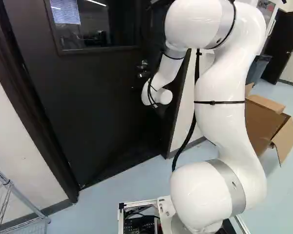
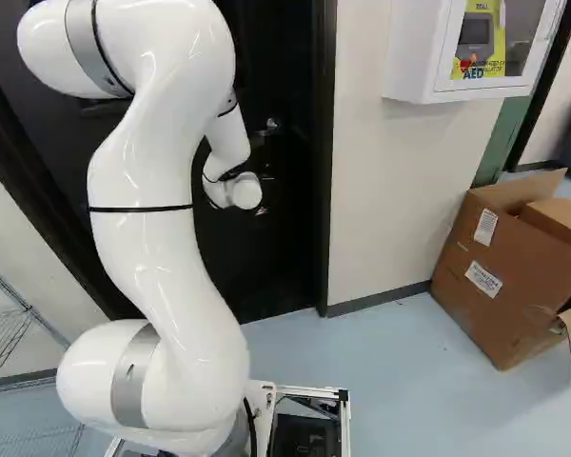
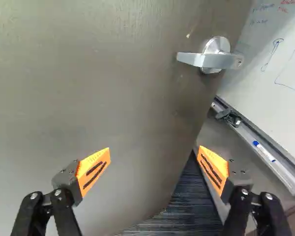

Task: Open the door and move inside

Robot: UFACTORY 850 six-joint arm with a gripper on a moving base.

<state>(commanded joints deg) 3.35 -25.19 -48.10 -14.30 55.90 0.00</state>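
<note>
Two orange-padded fingers sit spread wide, so the gripper (image 3: 154,149) is released. Dark door (image 1: 88,107) is right ahead of it, lever handle (image 3: 201,60) mounted near the door's edge. Past that edge, a wedge of carpet (image 3: 187,204) and a whiteboard (image 3: 270,59) show; that's the visible opening.
</note>
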